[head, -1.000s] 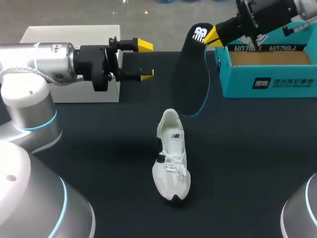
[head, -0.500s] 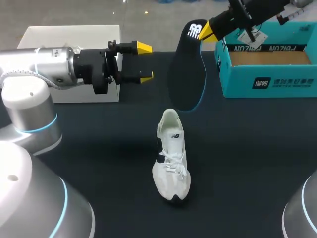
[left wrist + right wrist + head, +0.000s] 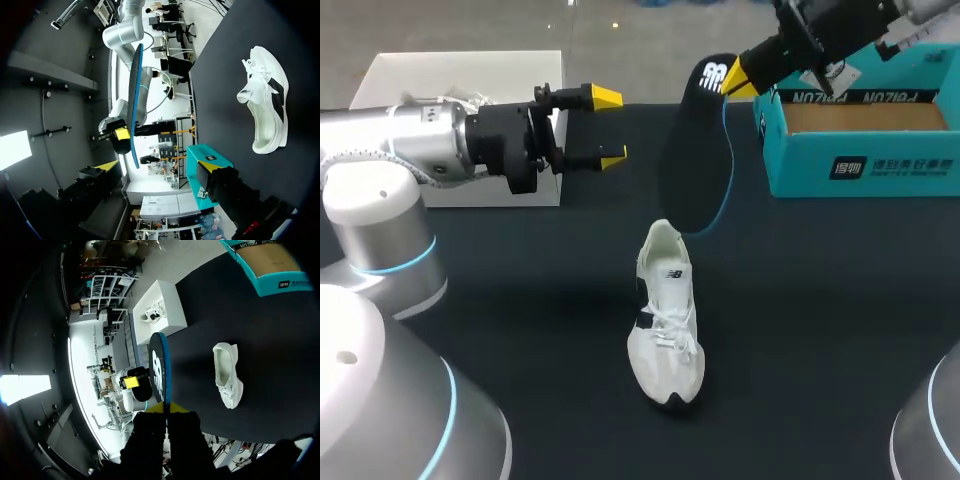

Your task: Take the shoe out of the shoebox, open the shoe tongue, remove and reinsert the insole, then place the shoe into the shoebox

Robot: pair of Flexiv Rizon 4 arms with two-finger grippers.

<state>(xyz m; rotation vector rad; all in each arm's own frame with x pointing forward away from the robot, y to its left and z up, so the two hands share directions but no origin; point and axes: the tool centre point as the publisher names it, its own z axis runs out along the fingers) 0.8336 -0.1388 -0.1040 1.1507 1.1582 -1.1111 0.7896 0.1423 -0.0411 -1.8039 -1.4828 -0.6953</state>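
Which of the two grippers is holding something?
The right gripper, near the teal shoebox: it pinches the black insole by one end. The left gripper is open and empty.

A white shoe (image 3: 667, 315) with white laces and a black side patch is set upright on the dark bench (image 3: 820, 330), with its heel turned to the far side. A black insole (image 3: 695, 150) with a blue edge is gripped at its heel end by the right tool (image 3: 740, 75) and hangs toe down. A teal shoebox (image 3: 860, 165) is seen open at the far right.
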